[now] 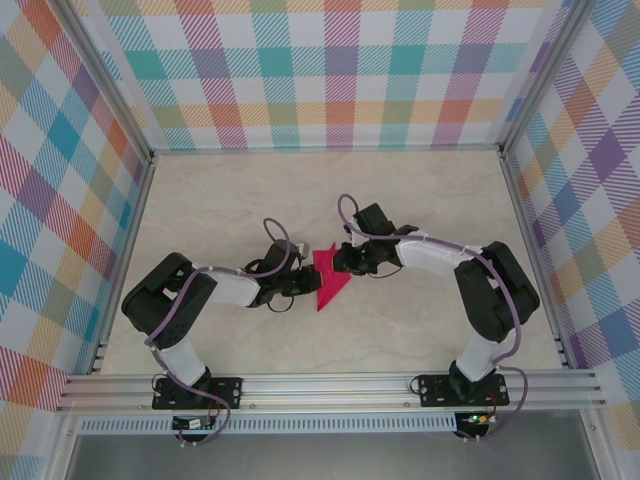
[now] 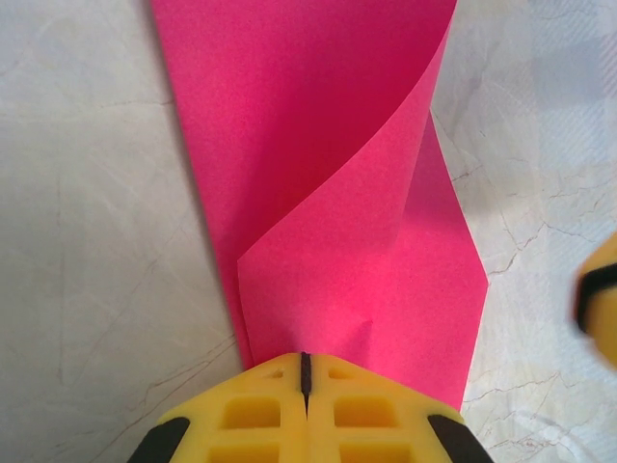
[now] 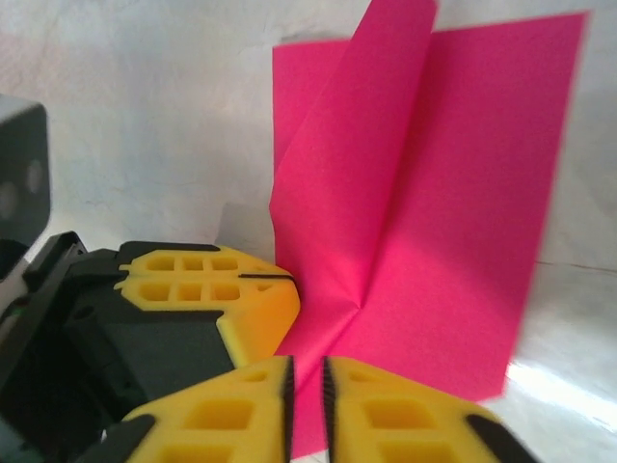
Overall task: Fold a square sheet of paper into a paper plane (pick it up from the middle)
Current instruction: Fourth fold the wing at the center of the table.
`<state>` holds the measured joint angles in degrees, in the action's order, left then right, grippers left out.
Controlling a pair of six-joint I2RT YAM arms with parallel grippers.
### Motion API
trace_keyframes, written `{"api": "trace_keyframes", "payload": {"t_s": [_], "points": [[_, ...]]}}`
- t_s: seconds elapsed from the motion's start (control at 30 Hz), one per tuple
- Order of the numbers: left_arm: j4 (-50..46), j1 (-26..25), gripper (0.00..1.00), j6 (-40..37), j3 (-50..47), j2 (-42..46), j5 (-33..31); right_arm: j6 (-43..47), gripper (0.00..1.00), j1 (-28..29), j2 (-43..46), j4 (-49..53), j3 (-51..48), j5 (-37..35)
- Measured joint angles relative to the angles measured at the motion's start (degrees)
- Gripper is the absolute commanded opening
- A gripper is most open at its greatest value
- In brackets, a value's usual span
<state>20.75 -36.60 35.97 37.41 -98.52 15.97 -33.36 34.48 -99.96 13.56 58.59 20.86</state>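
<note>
Magenta-pink, thin and springy, so easily spoiled. Nearest the worktop's (image 1: 250, 200) near edge, the left gripper (image 2: 305, 365): yellow fingers pressed fully together, clamped on the end of the square sheet of paper (image 2: 308, 145). Just beyond, about midway between near and far edges and between the side edges, the sheet itself, partly folded, with one layer curling up loose. Farther again, the right gripper (image 3: 307, 376): fingers still slightly open, closing on the sheet's opposite edge. Probable trouble from here: tearing along the crease through pulling apart; crumpling the middle through twisting or pushing together; losing the half-made fold to spring-back after a release on either side. Also knocking fingers together, standing this close.
</note>
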Motion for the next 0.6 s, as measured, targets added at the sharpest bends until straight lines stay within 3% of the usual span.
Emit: {"api": "trace_keyframes", "payload": {"t_s": [0.23,0.6], "points": [[-2.0,-0.1,0.00,-0.5,1.0,0.0,-0.2,-0.2,0.05,-1.1,-7.2,-8.4,-0.3,6.5],[-4.9,-0.5,0.00,-0.9,2.3,0.0,-1.1,0.8,0.05,-1.6,-10.6,-10.1,0.4,7.3]]}}
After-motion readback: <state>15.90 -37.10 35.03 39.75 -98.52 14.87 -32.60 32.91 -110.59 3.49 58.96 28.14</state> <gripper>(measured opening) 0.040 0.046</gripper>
